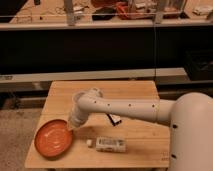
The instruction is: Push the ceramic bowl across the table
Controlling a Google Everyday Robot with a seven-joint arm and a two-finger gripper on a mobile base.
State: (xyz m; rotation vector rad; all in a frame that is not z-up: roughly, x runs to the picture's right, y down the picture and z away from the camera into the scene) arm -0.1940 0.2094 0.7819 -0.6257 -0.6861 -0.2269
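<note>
A wide, round, flat orange-red ceramic bowl (52, 138) sits on the near left corner of the small light-wood tabletop (131, 90) made of planks. The bowl looks almost like a plate. Its rim is a darker red, and the inside is a lighter orange with nothing in it. Its left side reaches right to the left edge of the tabletop. The robot's big white arm (131, 108) comes in from the right, goes across the middle of the tabletop, bends, and points down to the left. At its end, the whitish gripper (72, 125) is down low at the upper right rim of the bowl. It looks like it is touching the rim or just beside it. I cannot tell if the jaws are clenched or released. Near the front edge, to the right of the bowl, is a small white thing (89, 143). That is the cap of a white bottle lying on its side. A small black thing (114, 120) lies partly under the arm, near the middle of the tabletop.
</note>
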